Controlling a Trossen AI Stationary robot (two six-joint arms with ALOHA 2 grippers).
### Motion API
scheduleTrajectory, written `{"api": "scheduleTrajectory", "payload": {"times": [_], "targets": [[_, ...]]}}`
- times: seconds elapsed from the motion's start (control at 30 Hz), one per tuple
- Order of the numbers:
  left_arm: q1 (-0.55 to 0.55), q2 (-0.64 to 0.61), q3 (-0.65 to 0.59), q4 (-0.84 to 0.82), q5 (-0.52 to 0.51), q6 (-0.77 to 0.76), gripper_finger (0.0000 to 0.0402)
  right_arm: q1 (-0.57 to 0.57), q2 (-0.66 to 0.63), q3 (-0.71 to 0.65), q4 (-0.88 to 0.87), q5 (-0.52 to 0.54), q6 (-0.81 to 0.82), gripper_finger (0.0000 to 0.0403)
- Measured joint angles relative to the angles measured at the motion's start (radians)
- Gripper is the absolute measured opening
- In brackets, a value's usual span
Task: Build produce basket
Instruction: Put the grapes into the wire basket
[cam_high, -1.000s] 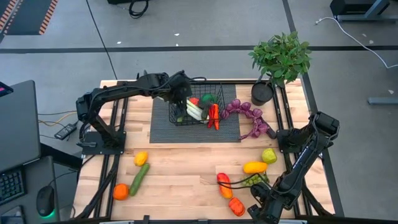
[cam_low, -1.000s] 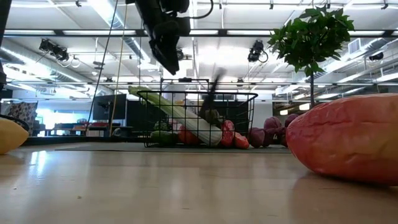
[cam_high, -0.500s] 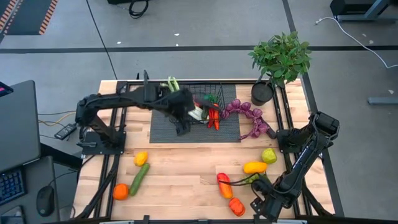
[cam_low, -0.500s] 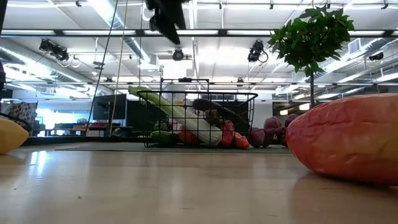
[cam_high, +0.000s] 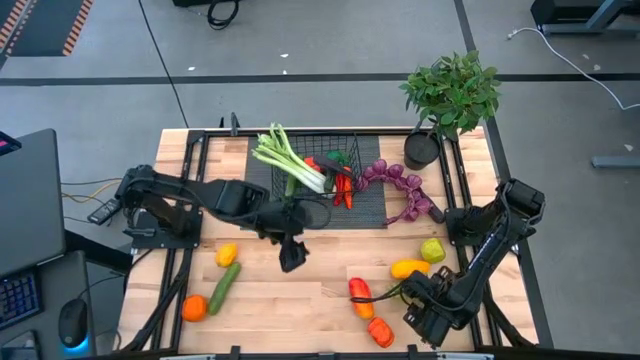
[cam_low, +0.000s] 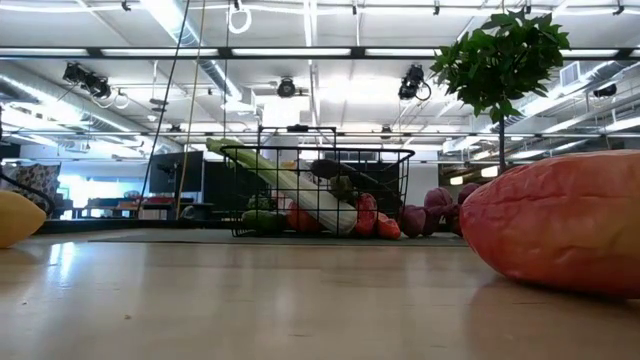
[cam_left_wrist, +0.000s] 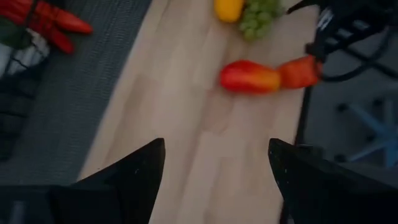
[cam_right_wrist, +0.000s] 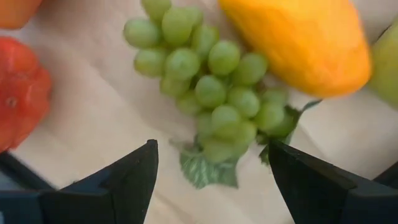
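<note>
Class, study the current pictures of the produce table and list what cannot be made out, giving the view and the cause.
1. Green grapes: in the high view, hidden by the right arm; only the wrist views show them.
2. Orange pepper: in the low view, cut off by the right edge.
3. Basket contents: blurred and cut off in the left wrist view.
4. Left pincer: absent from the low view.

You have a leafy potted plant in a black round pot standing at the far right corner of your wooden desk. A dark ribbed mat lies at the desk's far middle. Off the desk's left side sit a laptop and a computer mouse.
</note>
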Motion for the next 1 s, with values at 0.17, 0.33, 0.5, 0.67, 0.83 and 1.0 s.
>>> {"api": "scheduleTrajectory", "payload": {"times": [0.17, 0.33, 0.5, 0.67, 0.83, 1.0], "targets": [[-0.062, 0.0, 0.0, 0.044, -0.003, -0.08, 0.0291, -0.043, 0.001, -0.048, 0.005, -0.017, -0.034, 0.0307], [-0.118, 0.0, 0.0, 0.046, -0.003, -0.147, 0.0291, -0.068, 0.001, -0.142, 0.196, -0.104, -0.05, 0.0307], [-0.146, 0.0, 0.0, 0.044, -0.003, -0.161, 0.0291, -0.075, 0.001, -0.202, 0.263, -0.137, -0.071, 0.0307], [-0.151, 0.0, 0.0, 0.045, 0.0, -0.213, 0.0291, -0.078, 0.0, -0.218, 0.265, -0.132, -0.087, 0.0307], [-0.151, 0.0, 0.0, 0.045, 0.001, -0.232, 0.0291, -0.077, 0.0, -0.218, 0.281, -0.085, -0.087, 0.0307], [-0.15, 0.0, 0.0, 0.045, 0.0, -0.23, 0.0291, -0.078, 0.0, -0.218, 0.301, -0.019, -0.072, 0.0277]]}}
